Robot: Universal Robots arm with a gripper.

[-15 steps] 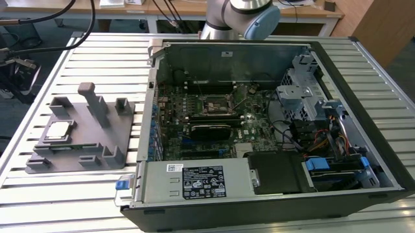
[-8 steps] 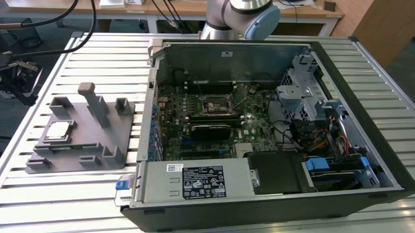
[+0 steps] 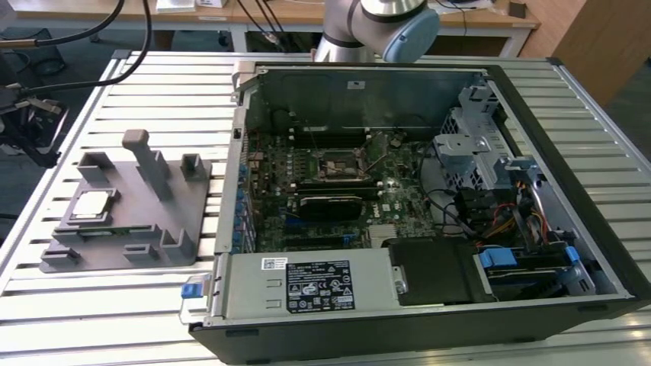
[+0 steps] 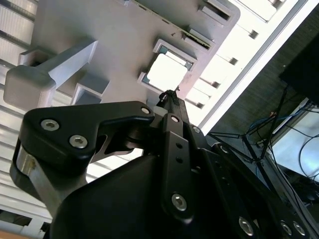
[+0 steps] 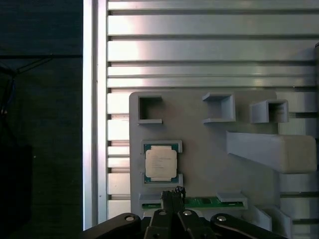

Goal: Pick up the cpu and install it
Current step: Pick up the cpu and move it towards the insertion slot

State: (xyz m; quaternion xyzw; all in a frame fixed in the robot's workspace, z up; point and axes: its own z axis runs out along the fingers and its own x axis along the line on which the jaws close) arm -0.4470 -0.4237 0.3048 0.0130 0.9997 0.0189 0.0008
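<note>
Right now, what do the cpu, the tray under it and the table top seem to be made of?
The cpu: a metal lid by its look, pale and silvery with a soft sheen, with a darker greenish rim around it. The tray: probably plastic, an even matte grey with no glare. The table top: likely aluminium, with ribbed slats that throw bright reflections.

The cpu (image 5: 161, 163) lies in a shallow pocket of the grey tray (image 5: 199, 149), open from above. A tall post (image 5: 271, 149) and low blocks (image 5: 219, 107) rise near it. In the exterior view, the computer case (image 3: 407, 335) walls off the tray's right; slatted table (image 3: 152, 84) gives room elsewhere.
</note>
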